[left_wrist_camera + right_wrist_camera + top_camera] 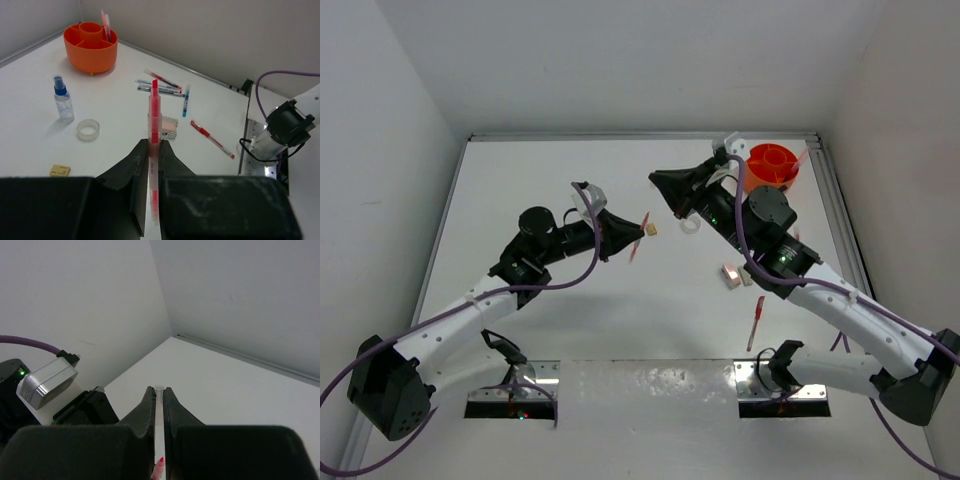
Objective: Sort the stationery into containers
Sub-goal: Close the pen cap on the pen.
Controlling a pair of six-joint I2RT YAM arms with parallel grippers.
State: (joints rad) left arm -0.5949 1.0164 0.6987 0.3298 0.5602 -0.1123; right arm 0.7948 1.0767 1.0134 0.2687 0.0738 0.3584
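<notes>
Left gripper (154, 150) fills the bottom of its wrist view, fingers narrow and clamped on a red pen (154, 112) that lies crosswise in the fingertips, sticking out on both sides. Right gripper (157, 392) is likewise closed, pinching a small clear pen (158, 412) cap, with the red tip of the left gripper's pen showing low between the fingers; beyond its tips only bare wall and the table corner show. Far ahead and left of the left fingers sits the orange tub (90, 57), with one pink pen (106, 22) standing in a compartment. Judged progress: early, with one item stowed, a pen and a cap in hand and most on the table. Loose ahead of the left fingers are the spray bottle (63, 102) and tape ring (88, 130) to the left, the tan eraser (59, 170) nearest on the left, and the white eraser (169, 127) just beyond the tips. A bundle of pens (162, 85) and a blue pen (185, 100) lie farther out, and a loose red pen (212, 139) lies to the right. The held pen's rear end sticks out clear of the fingers. In the top view the right arm covers the pen bundle, and the tub's other compartments cannot be checked.
</notes>
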